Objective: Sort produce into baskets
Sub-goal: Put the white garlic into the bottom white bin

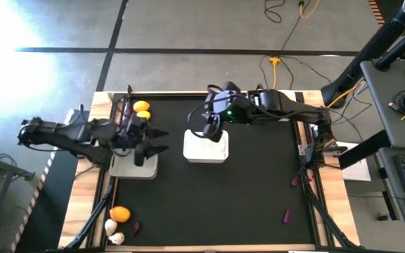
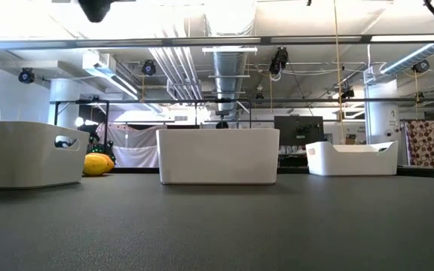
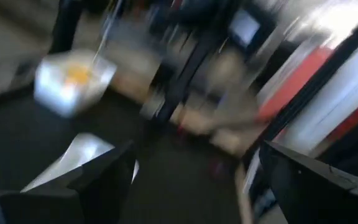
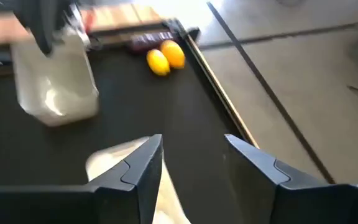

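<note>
- Produce lay scattered on the black mat [image 1: 259,190]: two lemons [image 1: 142,109] sat at the far edge just beyond the left claw [image 1: 162,140], while an orange [image 1: 120,213], two garlic bulbs [image 1: 113,232] and a small purple piece [image 1: 137,227] clustered at the near corner, well behind and below that claw.
- Left claw hovered over the left basket [image 1: 133,167], its two fingers spread apart with nothing between them.
- Right claw [image 1: 209,132] hung above the far rim of the middle basket [image 1: 206,149]; in its wrist view the fingers [image 4: 143,167] stood apart and gripped nothing.
- From the right wrist camera, the two lemons showed ahead of the claw by the mat's wooden border, with the left basket [image 4: 55,87] near them.
- Two more purple pieces [image 1: 287,216] rested near the mat's right edge, well apart from the right claw, one [image 1: 295,181] of them closer to the arm's base.
- Low view showed three white baskets in a row, with a lemon [image 2: 99,163] just beside the leftmost basket [image 2: 25,154].
- Left wrist view was too smeared to tell much beyond the spread fingers [image 3: 107,180] and a white basket holding something yellow [image 3: 76,74].
</note>
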